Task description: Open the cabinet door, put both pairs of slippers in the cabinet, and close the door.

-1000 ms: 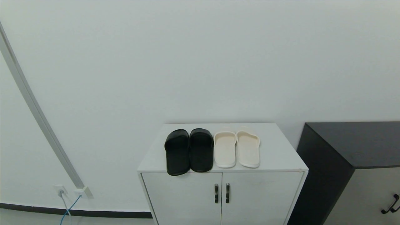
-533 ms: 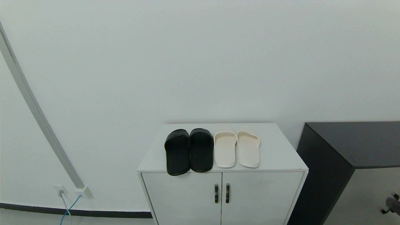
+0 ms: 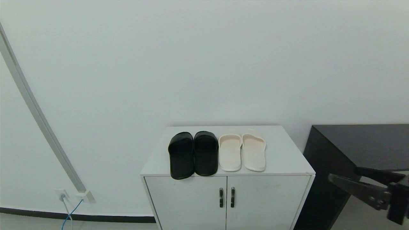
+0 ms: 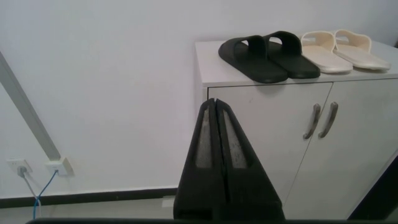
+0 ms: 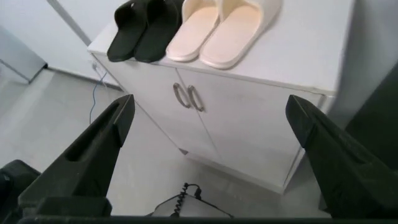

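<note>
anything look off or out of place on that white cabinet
Nothing much. The one oddity is that the black slippers poke slightly past the front edge of the cabinet top, while the cream slippers sit fully on it. Both pairs lie straight, side by side.

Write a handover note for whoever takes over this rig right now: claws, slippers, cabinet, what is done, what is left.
Left claw shut, empty, facing the cabinet. Right claw open, empty, to the cabinet's right.
Black slippers and white slippers sit side by side on the cabinet top; both doors shut.
Done: nothing. Left: open a door, put both pairs inside, close it.
</note>
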Controlling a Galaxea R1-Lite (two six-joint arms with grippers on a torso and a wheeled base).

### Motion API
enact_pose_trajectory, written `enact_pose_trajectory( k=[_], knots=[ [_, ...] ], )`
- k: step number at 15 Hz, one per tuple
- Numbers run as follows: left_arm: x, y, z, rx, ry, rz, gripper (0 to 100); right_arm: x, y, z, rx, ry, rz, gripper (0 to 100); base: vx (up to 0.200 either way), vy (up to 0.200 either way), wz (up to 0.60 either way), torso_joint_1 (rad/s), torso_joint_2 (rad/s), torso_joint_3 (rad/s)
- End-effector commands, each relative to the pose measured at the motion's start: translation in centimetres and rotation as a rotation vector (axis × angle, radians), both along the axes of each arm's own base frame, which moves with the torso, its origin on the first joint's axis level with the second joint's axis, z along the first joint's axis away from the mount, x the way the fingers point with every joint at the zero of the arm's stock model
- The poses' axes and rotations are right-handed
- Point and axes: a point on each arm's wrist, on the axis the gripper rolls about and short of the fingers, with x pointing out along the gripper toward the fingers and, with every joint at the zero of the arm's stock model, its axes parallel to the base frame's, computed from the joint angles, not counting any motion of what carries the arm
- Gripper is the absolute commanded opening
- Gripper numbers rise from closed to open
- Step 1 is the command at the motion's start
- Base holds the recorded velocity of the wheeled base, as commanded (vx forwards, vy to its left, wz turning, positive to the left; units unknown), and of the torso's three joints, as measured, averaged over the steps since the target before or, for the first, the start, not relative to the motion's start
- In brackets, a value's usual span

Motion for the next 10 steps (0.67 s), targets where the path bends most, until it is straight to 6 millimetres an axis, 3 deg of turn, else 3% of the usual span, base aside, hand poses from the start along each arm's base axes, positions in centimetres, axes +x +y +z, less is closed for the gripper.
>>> enact_pose_trajectory(
  k=[1, 5, 10],
  knots=[
    [0.0, 0.0, 0.0, 0.0, 0.002, -0.001, 0, 2.9, 4.1, -0.8, -0.053, 0.039, 0.025, 100, 0.0, 0.0, 0.0, 0.0, 0.0, 0.0],
    [0.0, 0.0, 0.0, 0.0, 0.0, -0.001, 0, 8.0, 9.2, -1.5, -0.076, -0.012, -0.072, 100, 0.0, 0.0, 0.0, 0.0, 0.0, 0.0],
    [0.0, 0.0, 0.0, -0.002, 0.0, 0.0, 0, 14.0, 14.0, -3.1, -0.104, -0.019, -0.21, 100, 0.0, 0.0, 0.0, 0.0, 0.0, 0.0]
  ],
)
